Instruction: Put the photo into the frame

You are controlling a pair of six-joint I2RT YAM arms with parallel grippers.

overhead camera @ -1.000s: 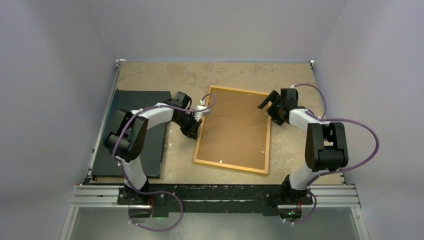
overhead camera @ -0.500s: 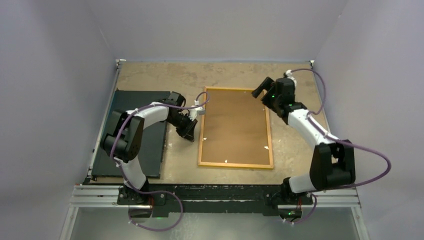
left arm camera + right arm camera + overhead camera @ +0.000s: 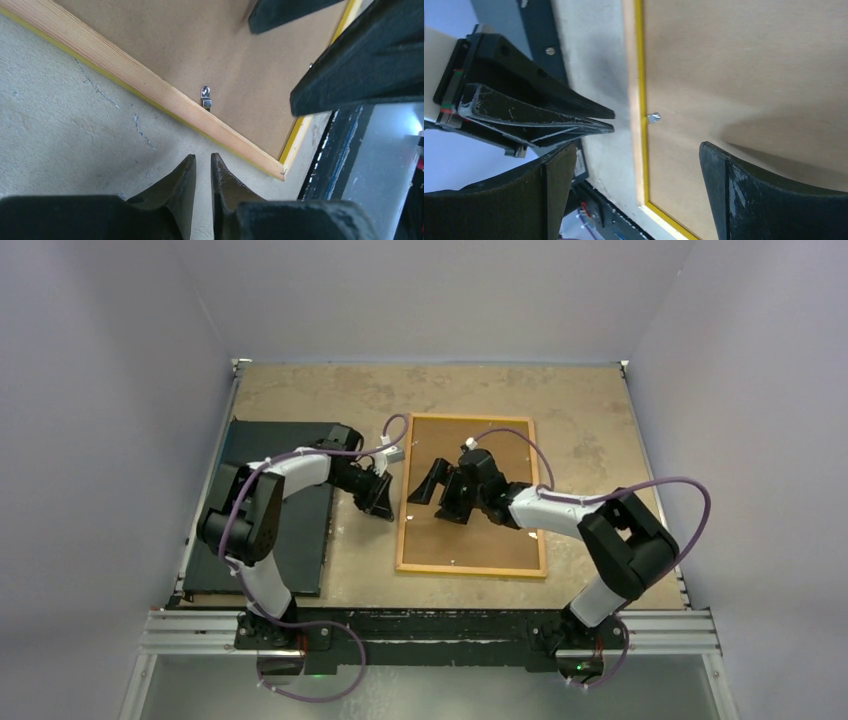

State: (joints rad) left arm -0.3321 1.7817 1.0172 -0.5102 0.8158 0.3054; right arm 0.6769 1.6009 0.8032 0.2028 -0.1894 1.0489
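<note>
The frame (image 3: 470,568) lies face down on the table, its yellow-orange border around a brown backing board (image 3: 495,540). The photo is hidden. My left gripper (image 3: 383,502) sits low over the bare table just off the frame's left edge (image 3: 150,87). Its tips (image 3: 203,157) are nearly together with only a thin slit between them and nothing in it. My right gripper (image 3: 440,498) hovers over the left half of the backing board (image 3: 749,65), wide open and empty (image 3: 638,149). It faces the left gripper (image 3: 534,115) across the yellow border (image 3: 639,75).
A small metal tab (image 3: 205,96) (image 3: 653,118) sticks out of the frame's left rail onto the backing. A black flat board (image 3: 310,540) lies at the left of the table, partly under the left arm. Walls close in the table on three sides.
The frame turned square to the table. The right arm swung from the frame's far right corner to above its left half. The left gripper stayed beside the frame's edge, its tips parting slightly.
</note>
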